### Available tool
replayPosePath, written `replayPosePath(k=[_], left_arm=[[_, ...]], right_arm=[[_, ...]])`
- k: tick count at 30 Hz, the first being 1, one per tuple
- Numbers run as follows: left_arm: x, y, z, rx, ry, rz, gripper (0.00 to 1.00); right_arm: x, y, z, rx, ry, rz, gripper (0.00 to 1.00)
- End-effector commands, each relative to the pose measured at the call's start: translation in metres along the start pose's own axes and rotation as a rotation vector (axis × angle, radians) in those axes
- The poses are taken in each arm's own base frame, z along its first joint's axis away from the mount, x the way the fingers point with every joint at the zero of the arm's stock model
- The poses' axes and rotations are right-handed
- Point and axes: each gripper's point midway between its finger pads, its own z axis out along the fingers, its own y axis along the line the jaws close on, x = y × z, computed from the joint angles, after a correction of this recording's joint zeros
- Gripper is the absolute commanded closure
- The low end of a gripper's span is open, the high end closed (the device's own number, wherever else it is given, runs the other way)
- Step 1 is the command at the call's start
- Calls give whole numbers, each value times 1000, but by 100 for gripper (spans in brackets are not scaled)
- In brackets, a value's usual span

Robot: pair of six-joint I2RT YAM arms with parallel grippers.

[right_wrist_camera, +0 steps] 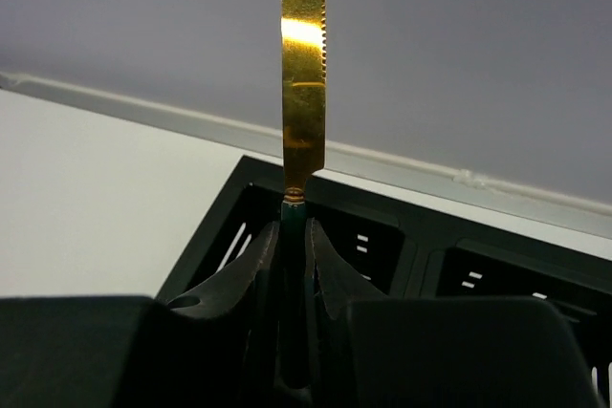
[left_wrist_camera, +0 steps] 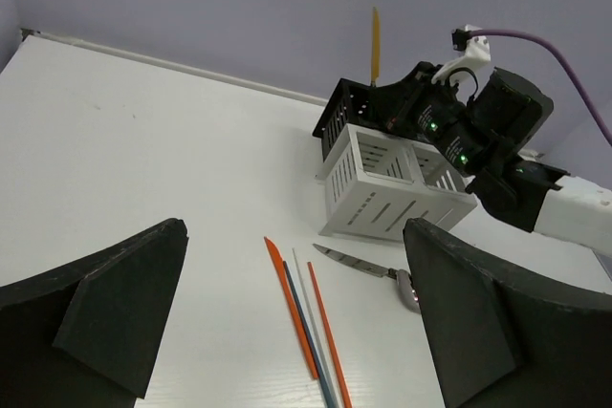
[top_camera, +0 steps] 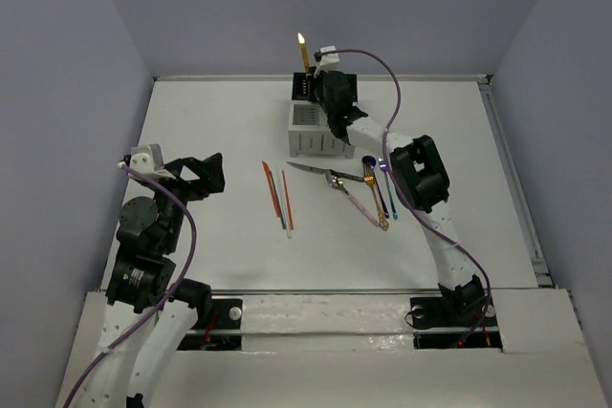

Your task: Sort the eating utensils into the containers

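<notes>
My right gripper (top_camera: pixel 312 74) (right_wrist_camera: pixel 295 226) is shut on the black handle of the yellow knife (top_camera: pixel 303 48) (right_wrist_camera: pixel 303 64). It holds the knife blade-up over a black slatted caddy (top_camera: pixel 299 89) (right_wrist_camera: pixel 382 226) that stands behind the white caddy (top_camera: pixel 311 131) (left_wrist_camera: pixel 382 188). My left gripper (top_camera: pixel 206 177) (left_wrist_camera: pixel 295 265) is open and empty at the left. Orange-red and pale chopsticks (top_camera: pixel 277 198) (left_wrist_camera: pixel 301 312) lie on the table between my left gripper and the caddies. A silver knife (top_camera: pixel 311 168) (left_wrist_camera: pixel 354 262), a gold utensil (top_camera: pixel 373 200) and purple-blue ones (top_camera: pixel 385 196) lie in front of the white caddy.
The right arm (top_camera: pixel 421 179) reaches over the loose cutlery. The table's back wall runs just behind the black caddy (left_wrist_camera: pixel 349 112). A raised rail (top_camera: pixel 512 179) borders the table's right side.
</notes>
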Motion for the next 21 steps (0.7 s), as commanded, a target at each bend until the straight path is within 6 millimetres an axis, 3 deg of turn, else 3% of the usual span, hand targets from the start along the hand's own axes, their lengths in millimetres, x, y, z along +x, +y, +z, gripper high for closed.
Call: replayPosePath(k=[1,4,6,11,12,15,16,17,18,21], left_arm=[[-17,-9,3,34,-53,-3,1],[-17,-9,2,35,-55,-4,1],[-17,-8,2,33,-55,0,1],[-18,-9,1,34,-62,-3,1],[-20,-6,1,24,-66,-3,1],[-19,-5,1,20,-64,-1,1],[-19,-5,1,19,-65,-1,1],[-20,-5,0,19,-69,-2,1],[-20,-3,0,10,-71,-1,1],[-18,-2,1,11,-65,-1,1]], right_arm=[[-43,8,-3,-36,-116,21,81],[-54,10,-7,-47,-141,28,65],[-60,13,-13,-65,-144,35,46],[-85,20,-24,-102,-134,51,43],[-101,21,-31,-105,-148,61,43],[-114,22,-48,-120,-126,85,43],[-99,21,-57,-123,-80,101,43],[-104,23,-74,-142,-62,125,43],[-122,26,-81,-160,-81,128,44],[-110,32,-122,-197,37,159,45]])
